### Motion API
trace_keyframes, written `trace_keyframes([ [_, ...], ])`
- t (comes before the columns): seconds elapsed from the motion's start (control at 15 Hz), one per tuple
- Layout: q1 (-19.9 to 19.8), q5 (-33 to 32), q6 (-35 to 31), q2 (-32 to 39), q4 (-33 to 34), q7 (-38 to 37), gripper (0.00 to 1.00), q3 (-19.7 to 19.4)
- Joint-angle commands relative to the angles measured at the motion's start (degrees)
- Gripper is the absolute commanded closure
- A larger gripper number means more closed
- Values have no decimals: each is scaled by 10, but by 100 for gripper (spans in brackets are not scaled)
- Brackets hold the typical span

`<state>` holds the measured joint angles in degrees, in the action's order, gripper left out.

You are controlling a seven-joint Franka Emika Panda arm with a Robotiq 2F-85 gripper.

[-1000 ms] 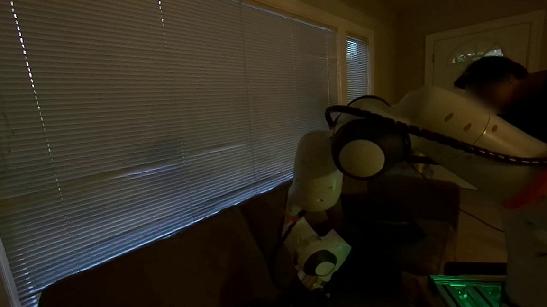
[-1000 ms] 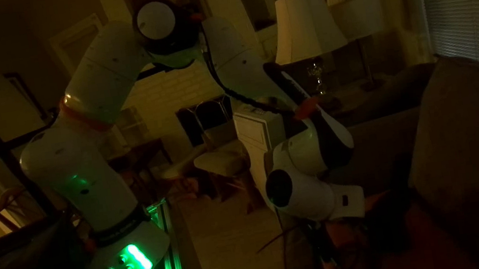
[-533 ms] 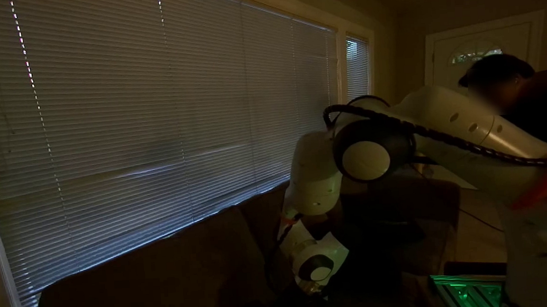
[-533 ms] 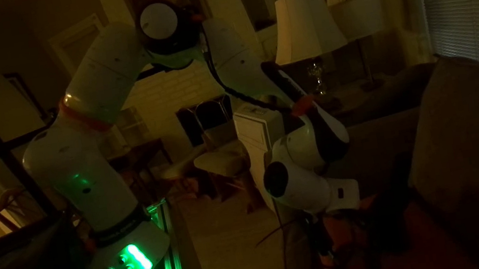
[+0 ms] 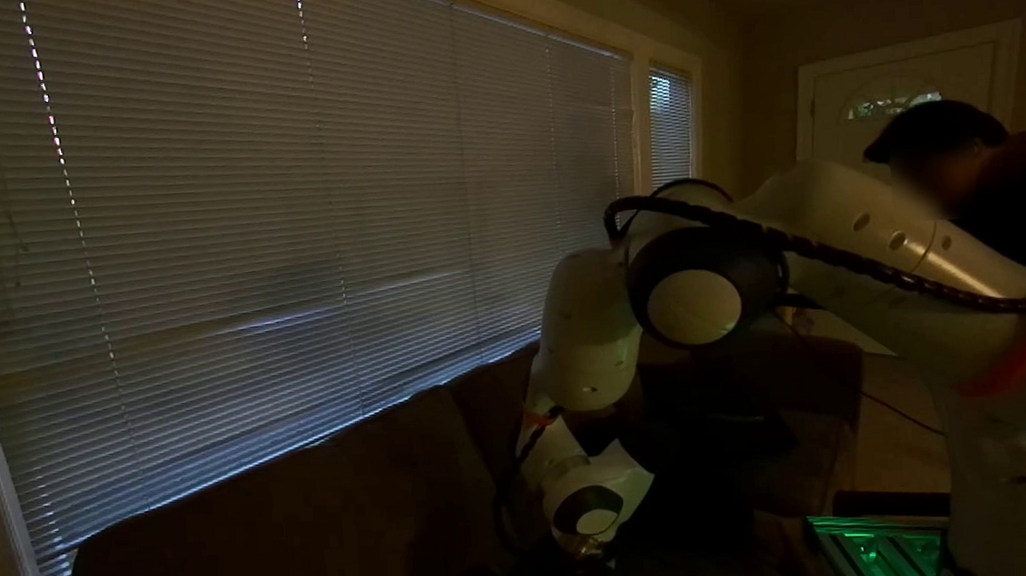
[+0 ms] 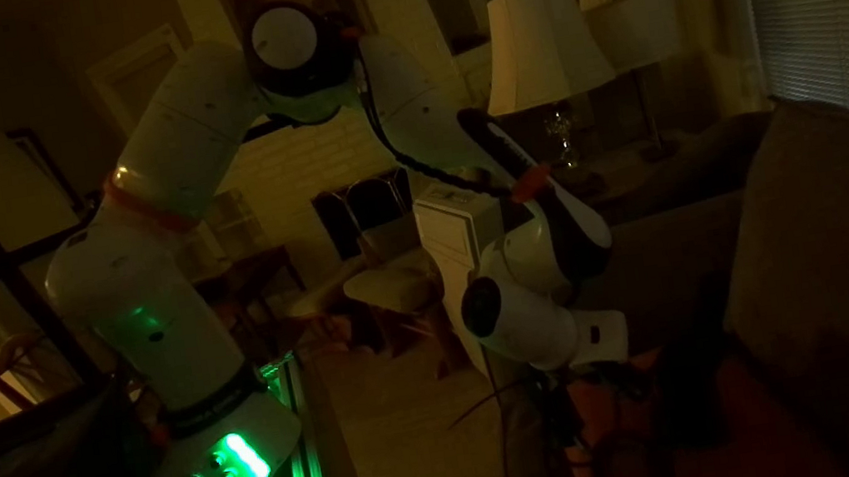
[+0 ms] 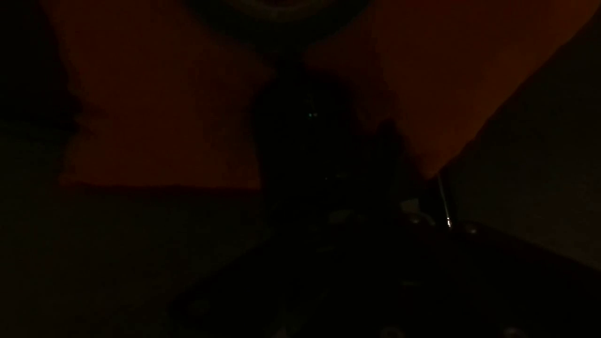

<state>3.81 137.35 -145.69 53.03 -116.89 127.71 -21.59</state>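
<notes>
A: Centre of the scene first. What is nearest the fingertips?

B: A ring (image 7: 277, 29), dark with a paler inner rim, beyond the tips of the gripper (image 6: 576, 436); the wrist view's top edge cuts it off. Touching the tips or apart: cannot tell, light too poor.

A: State of the fingers?

B: Together. Whether something thin is pinched between them, cannot tell; they merge with the dark around them.

A: And below?

B: Cloth (image 7: 155, 117), orange-red, under the fingers and running out to either side of them. The ring shows against it; resting on it or hanging above, unclear.

A: Anything changed in the last second?

B: A little. Comparing both exterior views, the arm (image 6: 190, 130) has, I judge, carried the gripper slightly along the sofa (image 6: 843, 226). Did it also rise? Not certain. Fingers no wider.

A: Meaning, in your judgement?

B: Position altered, finger spread not: a small shift with the fingers kept together, neither a fresh closing nor a release.

A: Further out?

B: Sofa back near the fingers, rising above their level. Blinds (image 5: 250, 206) behind it. Lamp (image 6: 543, 44) well apart from the fingers and higher. Person (image 5: 1024, 194) in a dark cap, well apart too, past the arm.
</notes>
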Motion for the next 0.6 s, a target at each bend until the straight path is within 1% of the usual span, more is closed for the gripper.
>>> trace_keyframes([
  [0.0, 19, 36, -21, 7, 6, 23, 99, -11],
  [0.53, 45, 46, -64, 12, 14, 23, 99, -22],
])
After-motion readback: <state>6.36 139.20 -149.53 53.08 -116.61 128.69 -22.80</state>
